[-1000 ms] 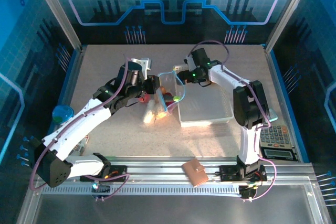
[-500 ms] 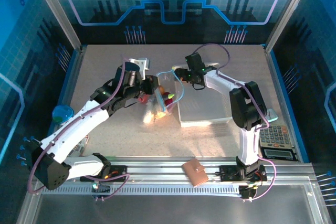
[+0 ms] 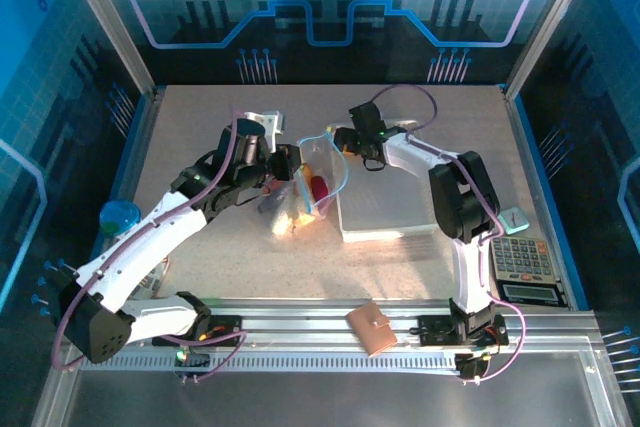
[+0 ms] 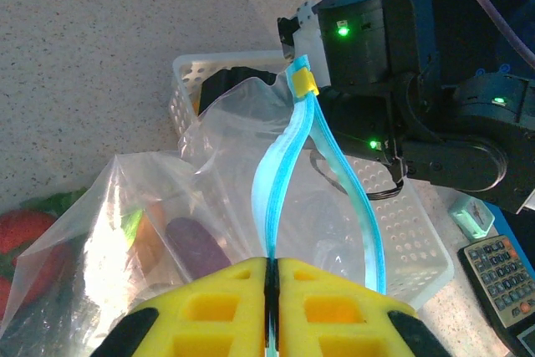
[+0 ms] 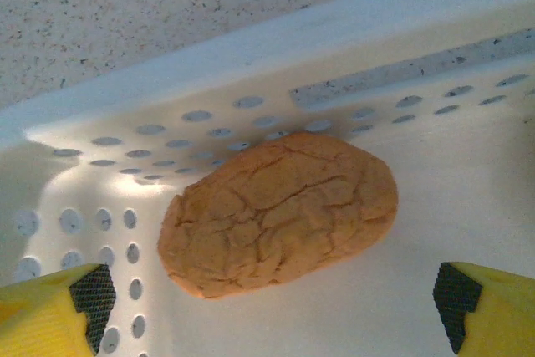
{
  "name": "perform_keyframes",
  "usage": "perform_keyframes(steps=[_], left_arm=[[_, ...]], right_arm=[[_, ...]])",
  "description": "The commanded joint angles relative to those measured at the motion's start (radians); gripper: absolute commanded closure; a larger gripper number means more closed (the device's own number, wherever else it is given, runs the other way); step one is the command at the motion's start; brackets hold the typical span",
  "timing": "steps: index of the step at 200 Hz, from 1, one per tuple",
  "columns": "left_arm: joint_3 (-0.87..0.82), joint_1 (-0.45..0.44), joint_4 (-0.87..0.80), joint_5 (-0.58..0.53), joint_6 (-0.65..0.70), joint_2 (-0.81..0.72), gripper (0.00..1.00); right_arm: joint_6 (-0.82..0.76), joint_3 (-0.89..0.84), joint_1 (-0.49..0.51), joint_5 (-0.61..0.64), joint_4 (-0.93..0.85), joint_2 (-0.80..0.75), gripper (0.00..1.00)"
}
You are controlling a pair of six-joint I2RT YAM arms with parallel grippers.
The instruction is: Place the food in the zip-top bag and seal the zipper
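Top view: compared with half a second earlier, the right pincer (image 3: 338, 139) has turned over the far-left corner of the white basket (image 3: 390, 215). The zip-top bag (image 3: 310, 187) hangs beside the left pincer (image 3: 289, 161), with a red piece (image 3: 320, 187) visible inside. A brown wallet (image 3: 371, 328) lies on the near rail. A calculator (image 3: 523, 262) sits at the right of the speckled beige table (image 3: 230, 267), enclosed by blue-lit, grid-patterned walls (image 3: 60, 47). Left wrist view: the left pincer (image 4: 272, 269) is clamped on the blue zipper (image 4: 284, 165), whose yellow slider (image 4: 303, 82) sits at the far end. A purple piece (image 4: 196, 244) lies within the bag. Right wrist view: the right pincer (image 5: 273, 303) is spread wide, touching nothing. A tan piece (image 5: 280, 211) lies in the basket's corner, just beyond its fingertips.
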Motion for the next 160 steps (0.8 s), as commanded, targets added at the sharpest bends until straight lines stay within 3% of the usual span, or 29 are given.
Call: perform_keyframes(steps=[1,83,112,147,160], left_arm=[[-0.010,0.008,-0.007,-0.002,0.003,-0.023,0.89],[-0.014,0.009,-0.008,-0.004,0.004,-0.026,0.89],[-0.013,0.009,-0.010,-0.003,0.003,-0.024,0.89],[-0.013,0.008,-0.010,-0.005,0.003,-0.024,0.88],[-0.013,0.008,-0.008,-0.002,0.003,-0.024,0.89]], right_arm=[[0.030,0.036,0.012,0.045,-0.028,0.049,0.00],[-0.006,0.003,0.022,0.159,-0.006,0.058,0.07],[-0.033,-0.021,0.015,0.099,0.045,0.042,0.16],[-0.080,-0.055,0.001,0.033,0.100,0.024,0.18],[-0.088,-0.059,-0.004,0.026,0.106,0.022,0.28]])
